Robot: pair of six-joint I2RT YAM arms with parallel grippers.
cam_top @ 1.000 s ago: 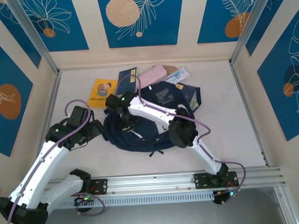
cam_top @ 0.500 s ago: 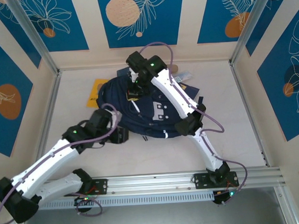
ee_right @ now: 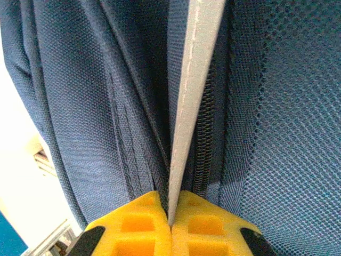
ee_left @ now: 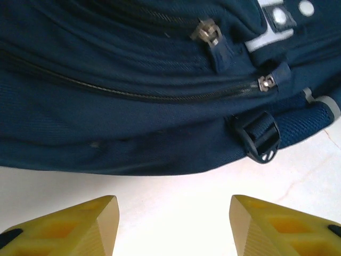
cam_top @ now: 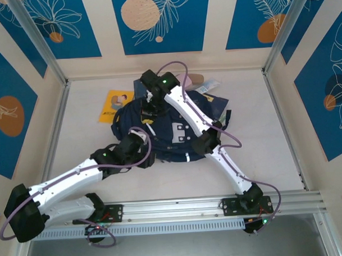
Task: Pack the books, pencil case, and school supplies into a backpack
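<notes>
Lying flat at mid-table, the backpack [cam_top: 167, 144] runs its long axis left to right, white patch [cam_top: 178, 128] facing up; which end is the top I cannot tell. The right gripper [ee_right: 170, 213] is clenched on a pale grey strip [ee_right: 191, 96] of the backpack beside a zipper. The left gripper [ee_left: 173, 216] is released, jaws apart over the table [ee_left: 176, 186], just short of the bag's near edge. The left wrist view adds zipper pulls [ee_left: 206, 32] and a black buckle [ee_left: 261, 136]. The top view adds an orange-yellow book [cam_top: 115, 102] past the bag's far-left corner.

The dark blue backpack [cam_top: 174, 143] lies bunched up, pinched in the right jaws. The yellow book [cam_top: 113, 105] lies flat, left of them.
</notes>
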